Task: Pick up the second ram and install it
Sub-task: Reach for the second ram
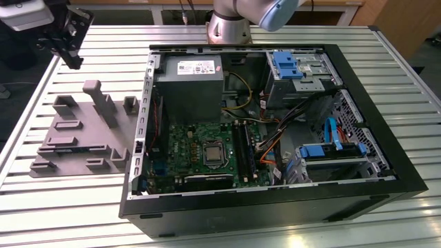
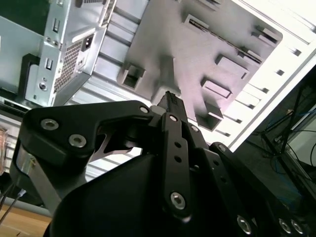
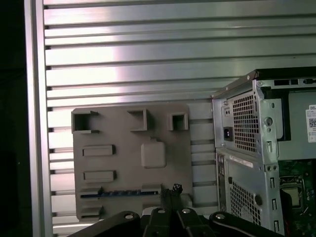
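Overhead light glares off the slatted table [image 3: 148, 69], while the computer case [image 1: 262, 204] inside lies dim.

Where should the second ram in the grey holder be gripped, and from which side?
Probably at the middle of its exposed long top edge, pinching across the two flat faces, coming straight down from above. The second ram stands on edge, its lower part sunk into the grey holder, so the thin upper edge is what stands free.
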